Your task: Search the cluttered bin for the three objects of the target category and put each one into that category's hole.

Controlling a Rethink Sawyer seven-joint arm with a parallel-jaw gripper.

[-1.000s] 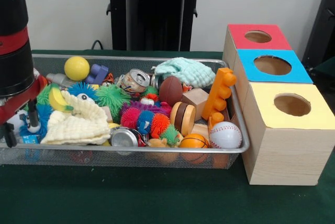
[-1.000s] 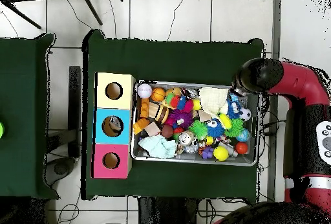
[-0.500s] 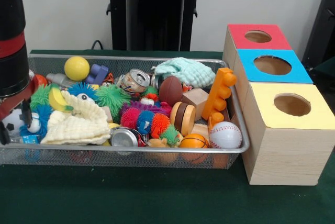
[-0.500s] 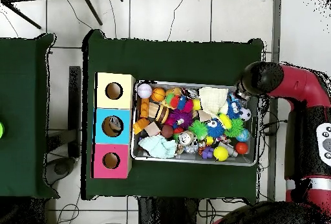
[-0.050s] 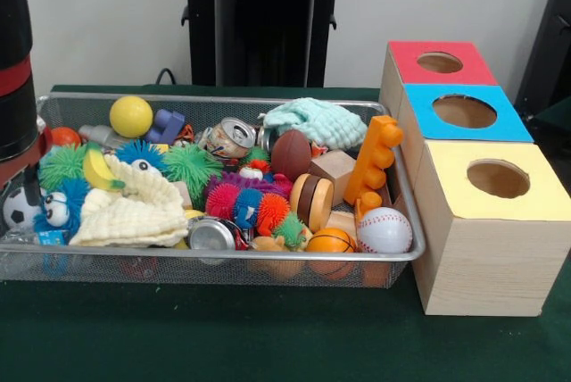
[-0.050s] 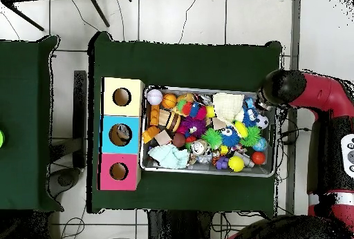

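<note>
Dark green cloth covers the table (image 5: pixel 268 346), and on it a wire mesh bin (image 5: pixel 223 261) sits crammed with toys, with three wooden boxes just beside its end: one with a red top (image 5: pixel 439 62), one blue (image 5: pixel 464 112), one yellow (image 5: pixel 496 178), each with a round hole.

Since a second ago the arm (image 5: pixel 16 70) has pulled outward, away from the bin's end. In the front view it now shows only as a black and red column at the picture's edge, and the soccer ball (image 5: pixel 18 208) and the googly-eyed blue fuzzy toy (image 5: pixel 59 208) it was covering have come into sight. From above, the arm's black end (image 6: pixel 283 88) has slid off the bin's corner toward the table's edge. The toys themselves have not shifted.

Balls lie scattered through the bin: a baseball (image 5: pixel 384 230) and a small basketball (image 5: pixel 331 241) at the end nearest the boxes, a brown football (image 5: pixel 291 153) mid-bin, a yellow ball (image 5: pixel 131 116) toward the arm's end, and the soccer ball just beside the arm.

I cannot tell the gripper's state; the arm's bulk hides it in both views.
</note>
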